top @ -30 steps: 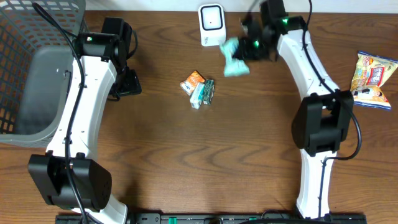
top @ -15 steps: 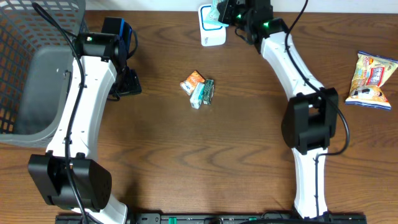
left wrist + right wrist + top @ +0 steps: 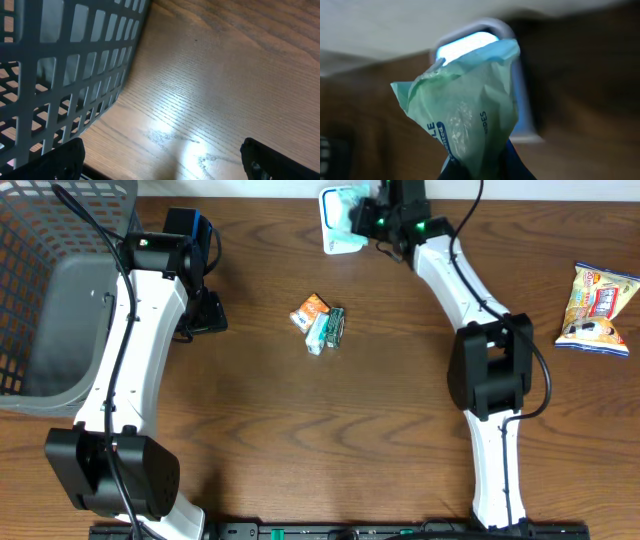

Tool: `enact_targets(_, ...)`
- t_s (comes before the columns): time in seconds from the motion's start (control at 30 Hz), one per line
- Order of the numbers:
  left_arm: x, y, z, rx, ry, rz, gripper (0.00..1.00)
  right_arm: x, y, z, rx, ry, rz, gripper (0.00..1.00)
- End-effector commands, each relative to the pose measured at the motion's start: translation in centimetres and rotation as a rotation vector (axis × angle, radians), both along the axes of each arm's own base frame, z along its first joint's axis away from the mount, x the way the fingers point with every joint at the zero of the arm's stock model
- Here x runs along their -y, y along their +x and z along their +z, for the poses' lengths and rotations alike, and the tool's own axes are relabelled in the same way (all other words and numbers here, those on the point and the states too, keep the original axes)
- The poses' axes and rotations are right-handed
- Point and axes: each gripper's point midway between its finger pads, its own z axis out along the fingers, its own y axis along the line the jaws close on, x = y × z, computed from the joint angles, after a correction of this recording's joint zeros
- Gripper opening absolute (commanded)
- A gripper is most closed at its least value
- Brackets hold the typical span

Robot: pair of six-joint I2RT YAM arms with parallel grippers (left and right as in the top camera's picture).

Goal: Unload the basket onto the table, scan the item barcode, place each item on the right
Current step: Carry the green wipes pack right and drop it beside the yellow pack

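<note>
Brown wood surface [image 3: 300, 440] lies open across its near half, with a grey basket [image 3: 60, 290] closing off the far left corner and a snack bag [image 3: 595, 308] near the right edge. Three small packets [image 3: 320, 322] sit clustered in the middle, well apart from both arms. At the far edge, the right claw [image 3: 368, 218] is clamped on a pale green packet [image 3: 465, 115], holding it just in front of the white scanner [image 3: 338, 242]. The left claw [image 3: 170, 162] hangs with its fingers wide apart and nothing between them, high over bare wood beside the basket wall.
</note>
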Motion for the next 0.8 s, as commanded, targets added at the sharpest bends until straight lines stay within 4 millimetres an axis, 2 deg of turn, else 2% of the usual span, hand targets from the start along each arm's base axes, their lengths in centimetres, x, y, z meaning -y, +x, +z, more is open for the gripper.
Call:
enact_targets(0.0,-0.4,-0.2,0.0,-0.009,0.022,-0.008,0.98,8.1,1.1,5.1,0.054,-0.052,-0.087,0.01)
enact_targets(0.1,-0.4,-0.2,0.0,-0.009,0.022,-0.008,0.98,14.2,-0.3,5.4,-0.004,-0.135,-0.127,0.01)
enact_targets(0.27,-0.4,-0.2,0.0,-0.009,0.022,-0.008,0.97,26.8,-5.0,3.1,-0.213,-0.383,-0.320,0.02)
enact_targets(0.3,-0.4,-0.2,0.0,-0.009,0.022,-0.008,0.98,29.5,-6.4,2.5,-0.267,-0.443,-0.351,0.06)
enact_targets(0.37,-0.4,-0.2,0.0,-0.008,0.022,-0.008,0.98,33.8,-8.9,1.4,-0.365,-0.543,-0.407,0.21)
enact_targets(0.43,-0.4,-0.2,0.0,-0.009,0.022,-0.008,0.98,37.7,-11.4,0.6,-0.460,-0.603,-0.476,0.42)
enact_targets(0.53,-0.4,-0.2,0.0,-0.009,0.022,-0.008,0.98,39.3,-13.1,0.1,-0.514,-0.569,-0.494,0.53)
enact_targets(0.63,-0.4,-0.2,0.0,-0.009,0.022,-0.008,0.98,39.1,-13.6,-0.3,-0.528,-0.464,-0.467,0.57)
enact_targets(0.73,-0.4,-0.2,0.0,-0.009,0.022,-0.008,0.98,36.5,-13.2,-0.3,-0.511,-0.295,-0.385,0.56)
enact_targets(0.77,-0.4,-0.2,0.0,-0.009,0.022,-0.008,0.98,34.9,-12.8,-0.2,-0.499,-0.222,-0.342,0.55)
